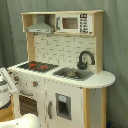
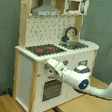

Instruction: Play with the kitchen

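The kitchen (image 1: 65, 95) is a tall white and light-wood toy with a grey hood (image 1: 40, 26), a black-red stovetop (image 1: 37, 65), a black faucet (image 1: 85, 59) over the sink (image 1: 72, 74) and a windowed oven door (image 2: 50, 89). In the second exterior view my gripper (image 2: 50, 65) reaches in from the right. It sits against the knob panel just below the stovetop (image 2: 42, 49) and above the oven door. In the first exterior view only white arm parts (image 1: 6, 85) show at the left edge, in front of the panel.
A toy microwave (image 1: 74, 23) sits at the top beside the hood. The rounded counter end (image 1: 102, 79) juts out past the sink. A grey curtain hangs behind. The kitchen stands on a wooden tabletop (image 2: 5, 106).
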`<action>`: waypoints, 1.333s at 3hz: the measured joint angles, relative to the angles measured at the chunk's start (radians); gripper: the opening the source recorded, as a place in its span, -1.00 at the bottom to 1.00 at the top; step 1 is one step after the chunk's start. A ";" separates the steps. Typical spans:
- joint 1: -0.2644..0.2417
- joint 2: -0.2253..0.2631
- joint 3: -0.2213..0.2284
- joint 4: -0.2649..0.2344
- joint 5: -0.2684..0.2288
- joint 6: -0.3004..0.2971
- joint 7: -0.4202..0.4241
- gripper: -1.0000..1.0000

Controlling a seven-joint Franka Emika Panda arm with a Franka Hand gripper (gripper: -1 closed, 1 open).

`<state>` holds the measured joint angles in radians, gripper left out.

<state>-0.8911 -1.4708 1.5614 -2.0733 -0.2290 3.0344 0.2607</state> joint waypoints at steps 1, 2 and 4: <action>0.068 -0.005 -0.015 0.002 -0.005 -0.068 -0.045 1.00; 0.129 -0.016 0.005 -0.030 -0.012 -0.141 -0.045 1.00; 0.209 -0.016 0.081 -0.127 -0.016 -0.228 0.094 1.00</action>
<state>-0.6817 -1.4867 1.6423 -2.2005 -0.2447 2.8065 0.3548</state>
